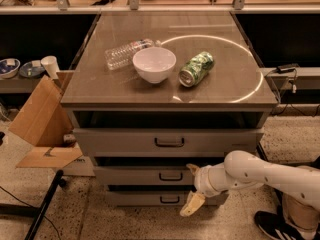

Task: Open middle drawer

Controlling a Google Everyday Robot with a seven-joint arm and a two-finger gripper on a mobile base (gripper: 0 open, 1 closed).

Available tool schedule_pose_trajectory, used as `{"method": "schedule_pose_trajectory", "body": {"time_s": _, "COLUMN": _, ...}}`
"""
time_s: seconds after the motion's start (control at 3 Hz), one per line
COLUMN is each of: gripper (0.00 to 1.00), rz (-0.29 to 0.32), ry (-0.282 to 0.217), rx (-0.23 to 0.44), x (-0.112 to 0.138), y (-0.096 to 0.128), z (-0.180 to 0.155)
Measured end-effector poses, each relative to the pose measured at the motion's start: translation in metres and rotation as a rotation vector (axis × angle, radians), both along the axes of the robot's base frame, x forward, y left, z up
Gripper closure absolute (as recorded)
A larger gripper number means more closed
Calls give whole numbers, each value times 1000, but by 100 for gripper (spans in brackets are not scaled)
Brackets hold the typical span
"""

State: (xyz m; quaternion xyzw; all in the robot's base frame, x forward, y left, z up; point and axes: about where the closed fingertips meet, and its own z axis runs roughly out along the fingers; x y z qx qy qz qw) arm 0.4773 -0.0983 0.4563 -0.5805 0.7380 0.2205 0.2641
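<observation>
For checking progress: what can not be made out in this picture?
Camera view:
Inside of the middle drawer: hidden behind its front and the top drawer.
Its right end: covered by the open gripper in front.
Robot's arm: cut off at the right edge.

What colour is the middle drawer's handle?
Dark, almost black, on the grey middle drawer; camera view. The gripper sits just beside the handle.
</observation>
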Motion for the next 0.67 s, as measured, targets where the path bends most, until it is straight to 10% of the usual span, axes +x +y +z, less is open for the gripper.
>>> {"method": "schedule_pose_trajectory", "body": {"time_s": 0.67, "gripper": 0, "rz": -127, "ry": -24, "rx": 5, "x": 3, "y": -8, "z": -12}}
